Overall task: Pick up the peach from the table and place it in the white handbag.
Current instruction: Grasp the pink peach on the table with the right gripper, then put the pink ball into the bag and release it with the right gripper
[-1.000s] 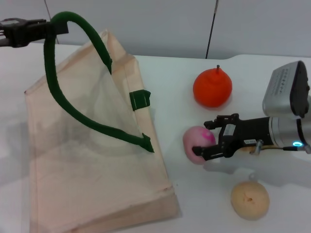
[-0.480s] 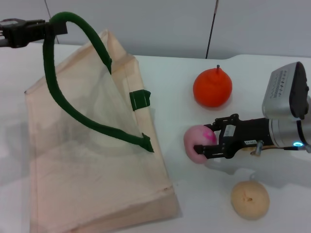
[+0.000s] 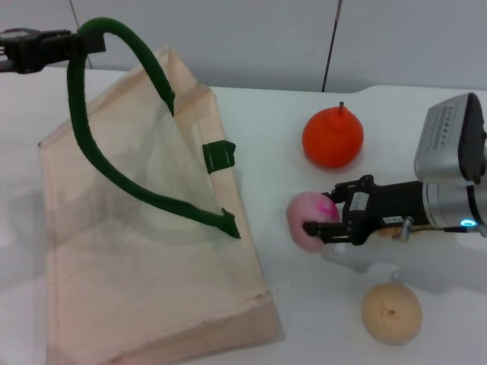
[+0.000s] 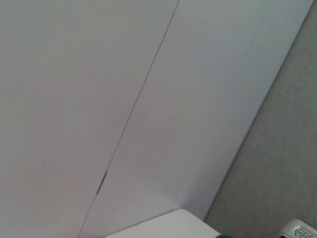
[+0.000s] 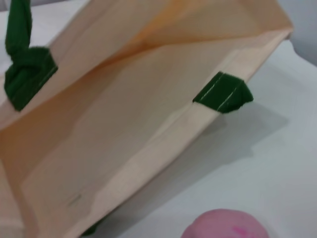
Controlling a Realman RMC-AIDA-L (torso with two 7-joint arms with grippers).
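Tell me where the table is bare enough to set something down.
Bare table lies right of the white handbag, left of the orange fruit; another strip runs between handbag and tan ball. It is crowded where the right gripper closes around the peach. The left gripper holds the green handle up.

— What sort of place is this?
— A lab or robot test room, by the look of it: a plain white table [image 3: 266, 319] set against a bare pale panelled wall [image 3: 228, 38], with one dark seam in the wall at 12 o'clock.
— What supports that?
— The props. A bright orange stemmed fruit [image 3: 332, 138] at 1 o'clock, a tan dimpled ball [image 3: 391, 312] at 5 o'clock, a large cream cloth tote bag with dark green looped handles [image 3: 144, 251] at 9 o'clock. The left wrist view shows mostly blank wall panels and a grey textured surface [image 4: 277, 168].
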